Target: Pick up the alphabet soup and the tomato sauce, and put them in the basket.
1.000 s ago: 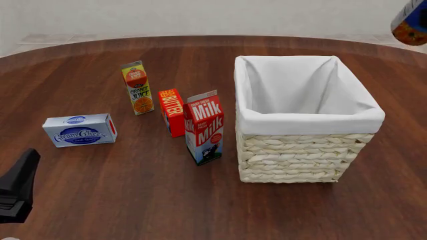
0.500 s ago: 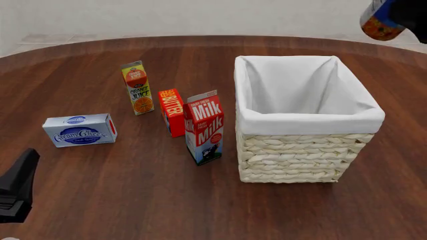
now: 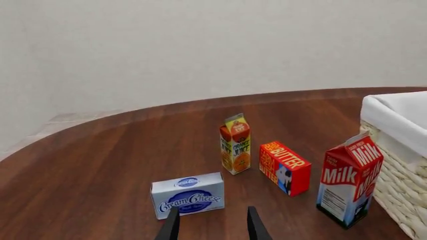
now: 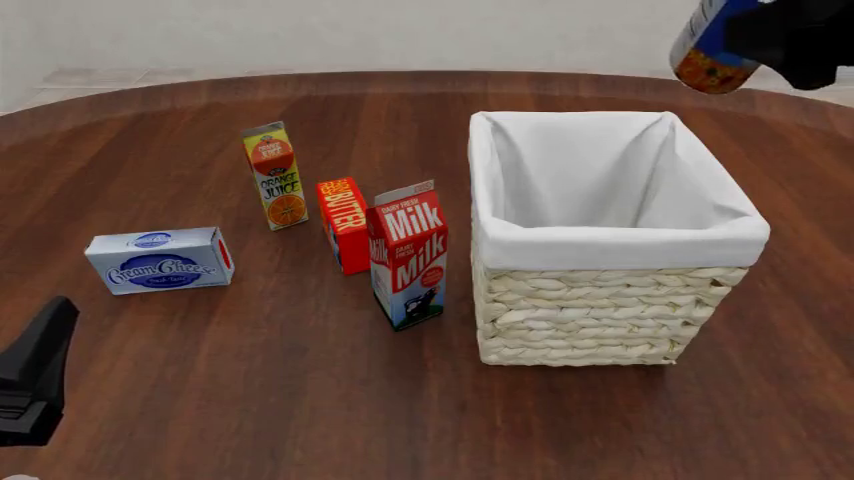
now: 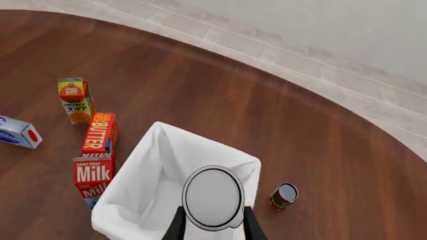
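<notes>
The basket (image 4: 617, 240) has not moved. The right gripper (image 4: 787, 35) — clamped on the alphabet soup (image 4: 711, 45) — has carried it leftward, closer above the basket's far rim. The left gripper (image 3: 212, 226) stays low, jaws apart, holding nothing.

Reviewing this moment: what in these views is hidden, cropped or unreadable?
- Small red-labelled can: only in the right wrist view, label too small to read.
- Blue-and-orange soup tin: front view's top edge crops it; the right gripper covers part.
- Cream wicker basket floor: hidden by its walls, front view.
- Left gripper: cropped at both views' edges.
</notes>
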`<state>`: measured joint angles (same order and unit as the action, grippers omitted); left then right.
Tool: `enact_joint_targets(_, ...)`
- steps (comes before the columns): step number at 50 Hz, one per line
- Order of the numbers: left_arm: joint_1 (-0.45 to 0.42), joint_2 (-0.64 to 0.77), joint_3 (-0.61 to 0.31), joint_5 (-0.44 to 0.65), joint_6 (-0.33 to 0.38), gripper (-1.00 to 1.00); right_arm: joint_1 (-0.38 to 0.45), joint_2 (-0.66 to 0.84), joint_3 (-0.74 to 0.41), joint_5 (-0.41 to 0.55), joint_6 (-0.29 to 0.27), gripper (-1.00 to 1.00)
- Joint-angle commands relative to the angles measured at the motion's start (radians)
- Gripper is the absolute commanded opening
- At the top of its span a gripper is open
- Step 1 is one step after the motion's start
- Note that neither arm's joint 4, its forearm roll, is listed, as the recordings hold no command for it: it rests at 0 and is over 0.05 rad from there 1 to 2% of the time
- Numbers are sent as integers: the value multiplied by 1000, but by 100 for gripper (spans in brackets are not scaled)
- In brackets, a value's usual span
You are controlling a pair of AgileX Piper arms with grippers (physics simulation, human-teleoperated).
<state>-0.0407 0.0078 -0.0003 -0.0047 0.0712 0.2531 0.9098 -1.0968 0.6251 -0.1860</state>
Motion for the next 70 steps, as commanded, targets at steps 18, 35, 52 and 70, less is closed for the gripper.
enact_joint_targets(18,-7,-3,0,3,7,100,62,45,-7,113,4,-100)
enact_joint_targets(35,-5,-4,0,4,4,100,71,88,-29,147,-27,-100)
enact_joint_targets(52,-3,0,0,2,1,100,78,105,15,158,-27,-100)
enact_joint_targets(70,-2,0,0,2,0,100,60,144,63,113,-27,-100)
